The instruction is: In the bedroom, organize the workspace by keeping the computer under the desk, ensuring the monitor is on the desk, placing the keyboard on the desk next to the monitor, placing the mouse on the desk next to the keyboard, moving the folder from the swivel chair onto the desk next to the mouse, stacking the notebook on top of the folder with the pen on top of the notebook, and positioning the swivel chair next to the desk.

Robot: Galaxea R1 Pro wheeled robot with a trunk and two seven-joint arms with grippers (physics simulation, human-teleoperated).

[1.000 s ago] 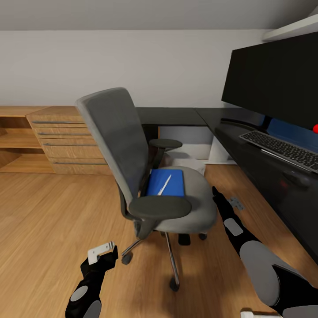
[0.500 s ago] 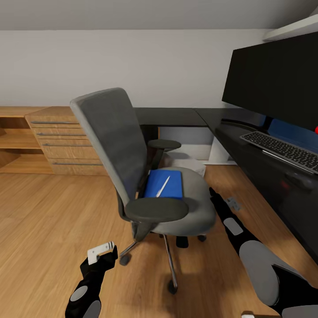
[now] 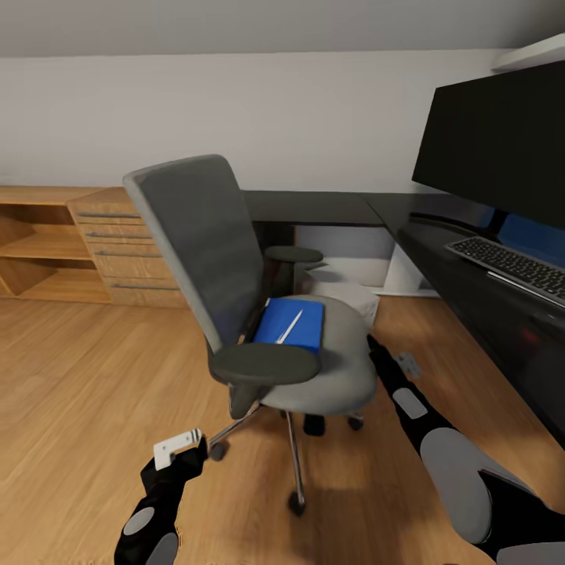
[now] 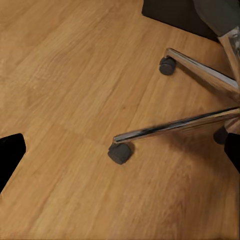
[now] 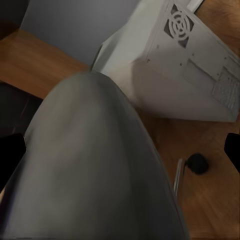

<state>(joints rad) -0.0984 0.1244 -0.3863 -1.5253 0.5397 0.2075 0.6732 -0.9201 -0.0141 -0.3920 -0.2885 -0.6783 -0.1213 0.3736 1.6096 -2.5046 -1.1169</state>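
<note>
- A light wooden chest (image 3: 129, 255) with bar handles and open shelves is standing at the far left against the wall, on the wood floor (image 3: 86, 392).
- The left gripper (image 3: 182, 449) is hanging low over the floor, near the chair's chrome base. In the left wrist view its dark fingertips (image 4: 10, 157) are showing at the two opposite edges of the picture, spread wide, with nothing between them but floor, a chrome leg and a caster (image 4: 120, 152).
- The chair (image 3: 259, 314) is standing in the middle of the room, well apart from the desk, its back turned toward the robot's left.
- The folder (image 3: 292, 324) is lying flat on the chair seat, and the pen (image 3: 290, 326) is lying slantwise on top of it. I cannot tell whether a notebook is lying there too.
- The computer (image 5: 185, 70) is sitting on the floor beyond the chair, under the desk's corner.
- The right gripper (image 3: 377, 349) is reaching up to the edge of the seat at its right side. In the right wrist view the grey seat (image 5: 95, 165) is looming close between the dark fingertips (image 5: 232, 150), which are set wide apart and clasping nothing; whether they are touching the seat I cannot tell.
- The desk (image 3: 329, 208) is running along the wall and down the right side.
- The monitor (image 3: 494, 153) is standing on the desk at the right, and the keyboard (image 3: 510, 267) is lying just in front of it.
</note>
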